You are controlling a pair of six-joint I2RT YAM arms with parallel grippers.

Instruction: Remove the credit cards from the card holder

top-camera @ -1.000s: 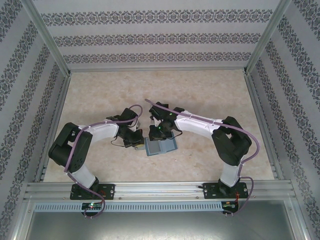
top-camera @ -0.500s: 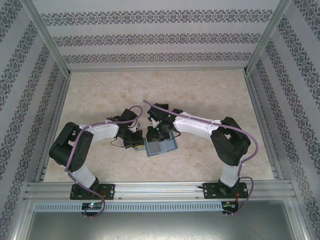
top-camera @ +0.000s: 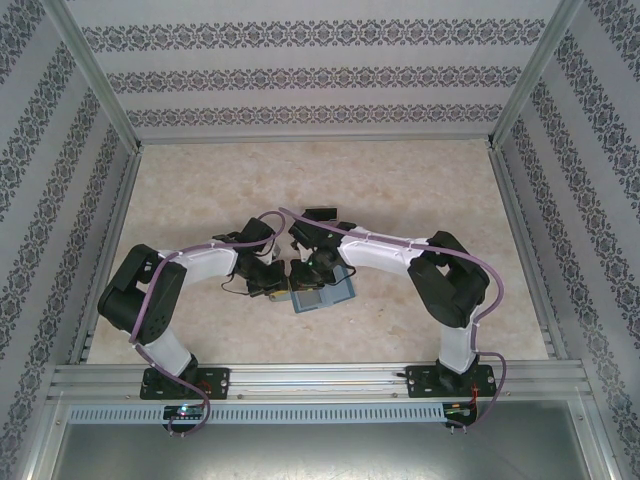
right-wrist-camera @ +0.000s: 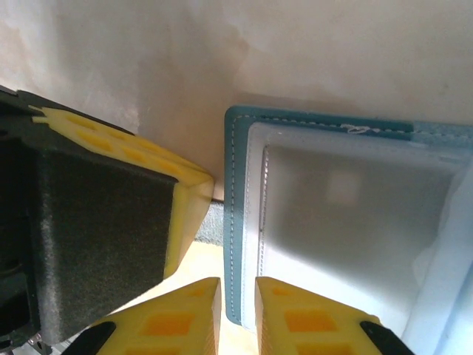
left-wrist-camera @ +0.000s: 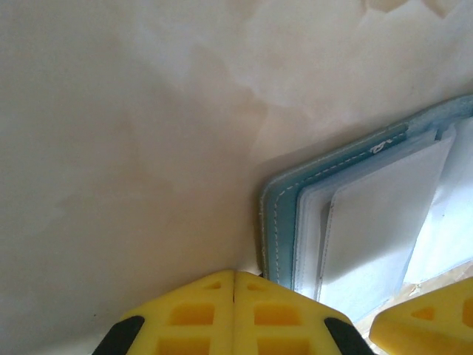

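Bright, even overhead light; wrist views soft (near foreground blurred)

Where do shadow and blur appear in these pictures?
Left wrist view: a soft shadow darkens the table beside the card holder. Right wrist view: the card holder's pale inside looks hazy, its middle shaded. Top external view: even light, sharp.

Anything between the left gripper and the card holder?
Nothing. In the right wrist view, just a thin, shadowed strip of bare table separates the left gripper from the card holder at its teal edge.
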